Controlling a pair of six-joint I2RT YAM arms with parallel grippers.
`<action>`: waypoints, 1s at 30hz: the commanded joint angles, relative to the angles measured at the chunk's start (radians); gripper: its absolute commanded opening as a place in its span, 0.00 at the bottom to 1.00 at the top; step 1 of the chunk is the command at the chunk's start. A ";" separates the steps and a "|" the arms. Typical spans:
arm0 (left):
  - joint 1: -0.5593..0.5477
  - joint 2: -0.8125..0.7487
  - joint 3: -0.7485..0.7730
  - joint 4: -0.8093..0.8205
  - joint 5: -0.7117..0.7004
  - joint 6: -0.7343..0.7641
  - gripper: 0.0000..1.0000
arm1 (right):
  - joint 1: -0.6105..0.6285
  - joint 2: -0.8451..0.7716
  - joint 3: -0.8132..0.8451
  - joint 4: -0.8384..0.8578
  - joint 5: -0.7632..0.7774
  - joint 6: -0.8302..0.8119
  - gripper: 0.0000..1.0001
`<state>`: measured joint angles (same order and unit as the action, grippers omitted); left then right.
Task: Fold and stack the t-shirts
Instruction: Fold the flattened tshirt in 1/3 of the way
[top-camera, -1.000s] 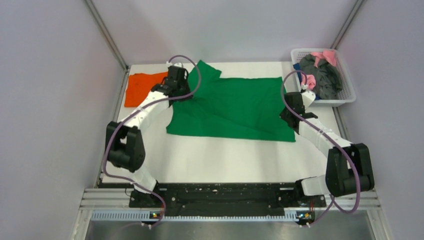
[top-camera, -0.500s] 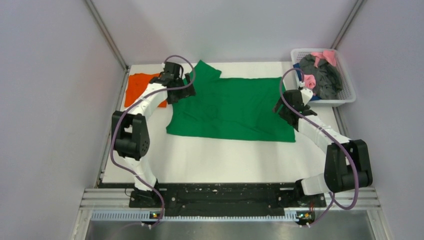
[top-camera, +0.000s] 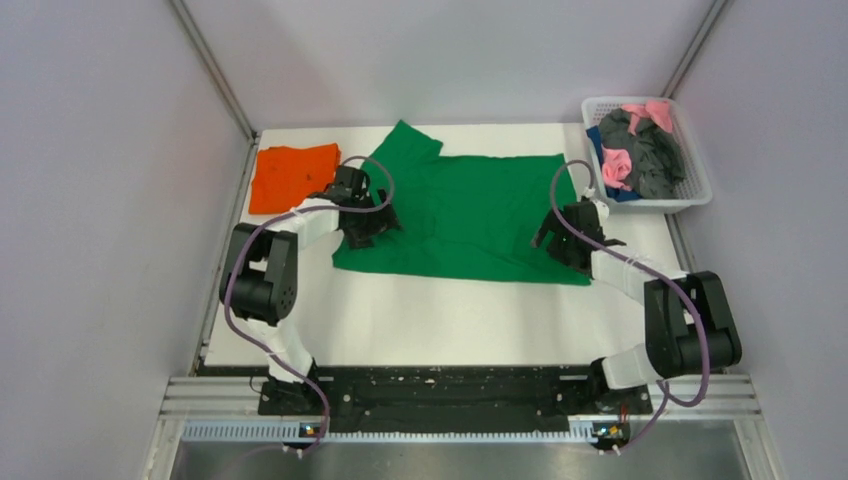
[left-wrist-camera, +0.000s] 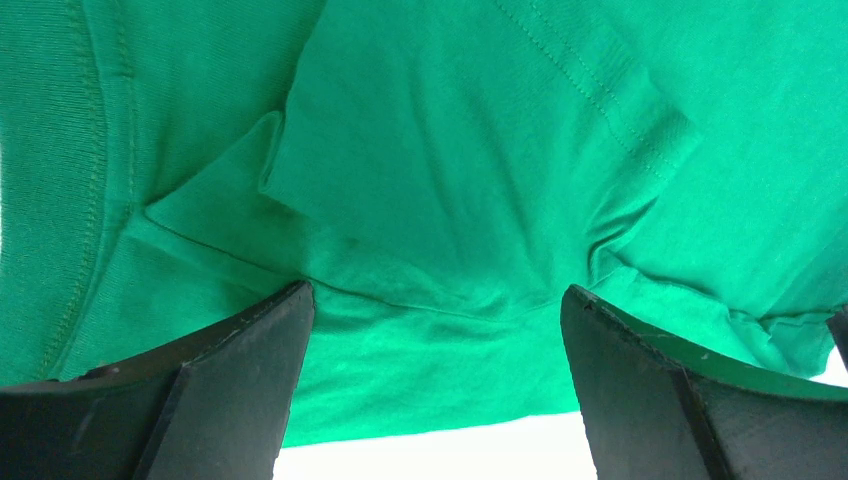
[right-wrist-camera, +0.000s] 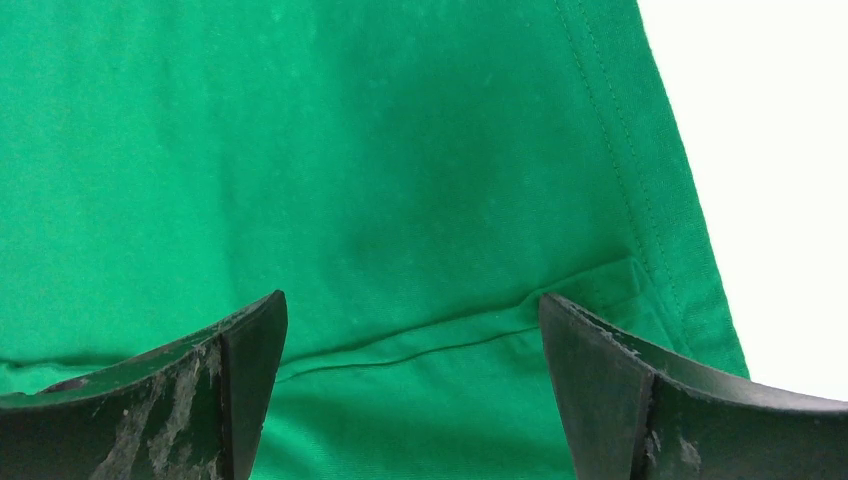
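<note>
A bright green t-shirt (top-camera: 465, 215) lies spread across the middle of the white table, one sleeve pointing to the far edge. Folded flat at the far left is an orange t-shirt (top-camera: 290, 176). My left gripper (top-camera: 362, 225) hovers over the green shirt's left side, open, with only wrinkled green cloth (left-wrist-camera: 430, 190) below its fingers (left-wrist-camera: 240, 380). Over the shirt's right edge my right gripper (top-camera: 556, 235) is open too; its view shows the green hem (right-wrist-camera: 640, 200) and nothing between the fingers (right-wrist-camera: 600, 390).
A white basket (top-camera: 694, 196) at the far right corner holds pink, dark grey and blue garments. Bare white table (top-camera: 450, 320) lies between the green shirt and the arm bases. Grey walls and metal frame posts close in the sides.
Both grippers have opened above the green shirt. Both have drawn back toward the near edge, the left one off the far-left sleeve area, uncovering the orange shirt.
</note>
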<state>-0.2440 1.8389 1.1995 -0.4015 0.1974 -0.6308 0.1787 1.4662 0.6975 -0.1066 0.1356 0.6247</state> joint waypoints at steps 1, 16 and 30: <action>0.000 -0.090 -0.179 0.036 -0.010 -0.045 0.99 | -0.003 -0.065 -0.143 -0.033 -0.025 0.084 0.95; -0.024 -0.739 -0.833 -0.034 -0.034 -0.258 0.99 | 0.213 -0.716 -0.391 -0.538 -0.031 0.416 0.92; -0.028 -0.997 -0.928 -0.096 -0.003 -0.360 0.99 | 0.304 -0.922 -0.370 -0.798 0.126 0.545 0.91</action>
<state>-0.2646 0.7921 0.2901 -0.3374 0.2123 -0.9718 0.4698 0.5430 0.3141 -0.7650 0.1902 1.1458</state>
